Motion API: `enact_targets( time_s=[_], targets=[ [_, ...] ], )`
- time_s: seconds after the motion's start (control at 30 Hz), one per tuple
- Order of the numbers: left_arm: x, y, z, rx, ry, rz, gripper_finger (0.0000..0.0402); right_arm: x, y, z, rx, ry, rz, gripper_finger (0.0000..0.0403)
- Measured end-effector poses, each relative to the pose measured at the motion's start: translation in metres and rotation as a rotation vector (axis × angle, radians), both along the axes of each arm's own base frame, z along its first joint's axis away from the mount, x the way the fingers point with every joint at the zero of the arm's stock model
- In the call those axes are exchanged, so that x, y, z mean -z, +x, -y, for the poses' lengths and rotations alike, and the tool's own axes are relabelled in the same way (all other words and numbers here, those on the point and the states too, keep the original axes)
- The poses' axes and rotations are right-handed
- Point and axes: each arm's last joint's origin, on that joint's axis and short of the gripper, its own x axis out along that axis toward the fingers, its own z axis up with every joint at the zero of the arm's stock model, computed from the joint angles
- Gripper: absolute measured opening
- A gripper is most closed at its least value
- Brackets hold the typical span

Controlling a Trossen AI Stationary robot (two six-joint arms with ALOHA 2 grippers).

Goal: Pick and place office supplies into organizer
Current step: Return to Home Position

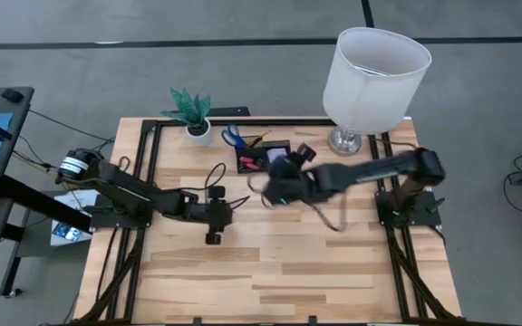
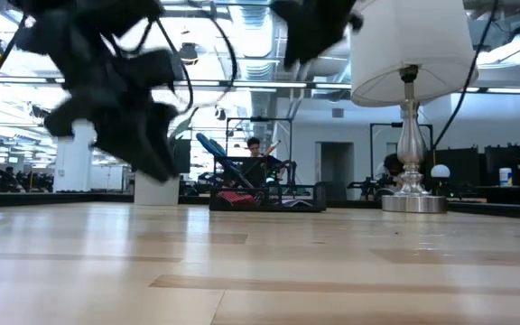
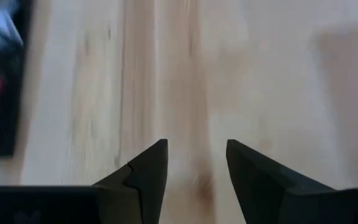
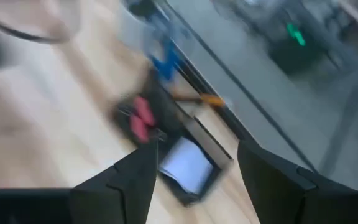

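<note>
Fingers parted, empty: left gripper (image 3: 196, 144), right gripper (image 4: 197, 149) over wooden table (image 1: 288, 272); person (image 2: 255, 149) beyond.

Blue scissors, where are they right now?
In the high view the blue-handled scissors poke out of the black organizer at the far edge of the table, on its side nearer the potted plant, with the lamp farther right.

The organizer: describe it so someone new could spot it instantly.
Start at the big white lamp at the far edge of the table. Between it and the small potted plant sits the organizer, a low black box. Unlike its neighbours, it has blue scissors handles sticking out and pink erasers inside.
</note>
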Motion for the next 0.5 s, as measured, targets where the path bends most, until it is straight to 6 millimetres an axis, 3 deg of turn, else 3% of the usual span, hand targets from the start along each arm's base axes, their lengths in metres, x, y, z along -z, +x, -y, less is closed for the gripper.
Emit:
enact_targets(
  time_s=[0.13,0.27,0.37,0.5],
  targets=[
    [-0.031,-0.013,0.006,0.011,-0.018,0.203,0.0158,-0.017,-0.023,-0.035,-0.203,-0.012,0.104,0.0217],
    [-0.051,-0.048,-0.001,-0.018,-0.063,0.504,0.0158,-0.007,-0.057,-0.047,-0.355,0.065,0.229,0.0217],
    [-0.05,-0.08,-0.01,0.025,-0.162,0.709,0.0158,0.011,-0.083,-0.044,-0.472,0.157,0.34,0.0217],
    [-0.035,-0.108,-0.019,0.044,-0.234,0.785,0.0158,0.034,-0.113,-0.039,-0.689,0.242,0.527,0.0219]
  ],
)
